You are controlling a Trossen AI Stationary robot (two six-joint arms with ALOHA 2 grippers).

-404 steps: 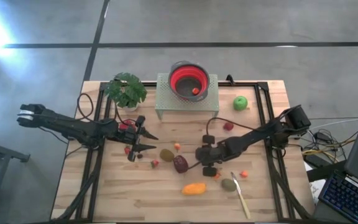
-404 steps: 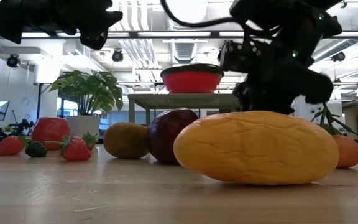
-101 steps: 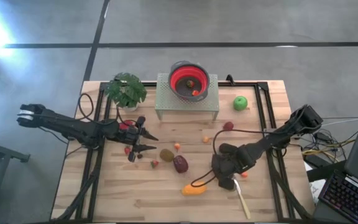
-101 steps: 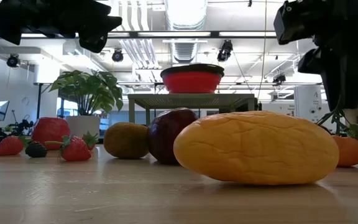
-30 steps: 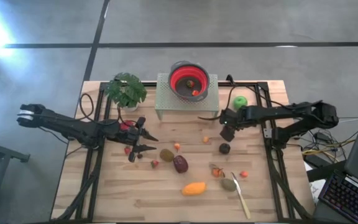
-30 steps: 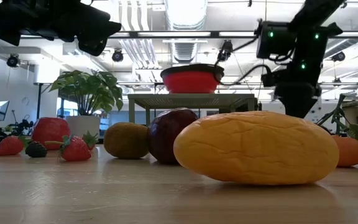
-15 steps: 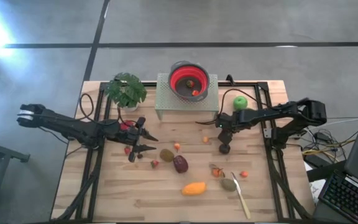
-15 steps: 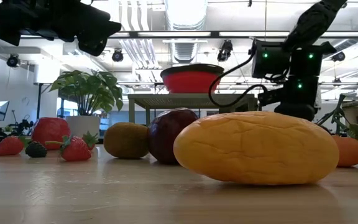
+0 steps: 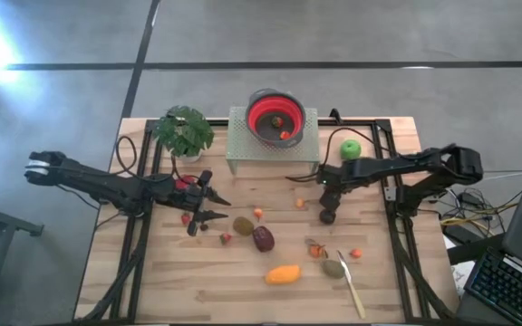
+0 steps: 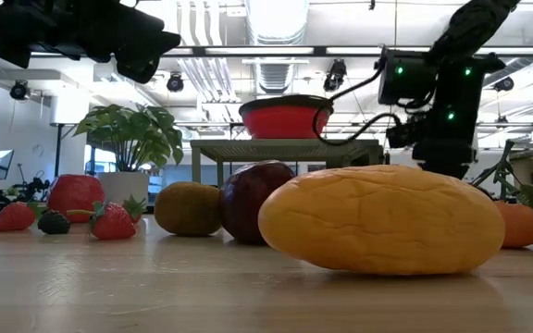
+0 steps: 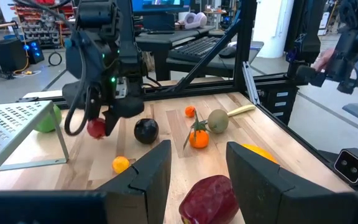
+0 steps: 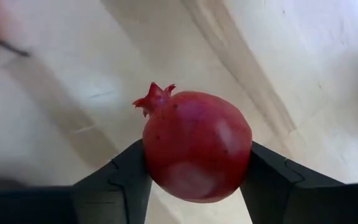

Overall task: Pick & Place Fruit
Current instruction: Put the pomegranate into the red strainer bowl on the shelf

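Note:
My right gripper (image 9: 327,187) hangs right of the table's middle, shut on a red pomegranate (image 12: 197,152); the left wrist view shows the pomegranate (image 11: 96,127) under that gripper. A dark round fruit (image 9: 327,215) lies just on its near side. A maroon oval (image 9: 263,238), brown oval (image 9: 243,225), orange oval (image 9: 283,273), green-brown oval (image 9: 333,268) and small berries rest on the wood. The green apple (image 9: 350,149) sits near the far right. My left gripper (image 9: 208,206) waits open at the left, above strawberries. My right gripper pinches the pomegranate's round body (image 12: 160,155) between its two fingers (image 12: 126,180), one on each side, with the crown (image 12: 155,94) pointing away from the wrist. The fingers come from above, pointing down. The fruit looks lifted just off the table.
A red bowl (image 9: 275,116) holding two small fruits stands on a perforated metal stand (image 9: 243,145) at the far middle. A potted plant (image 9: 184,131) is at the far left. A slim pale utensil (image 9: 352,285) lies near the right front. Black frame rails run along both sides.
My right gripper has moved back and to the right, to the pomegranate. The left arm has kept still.

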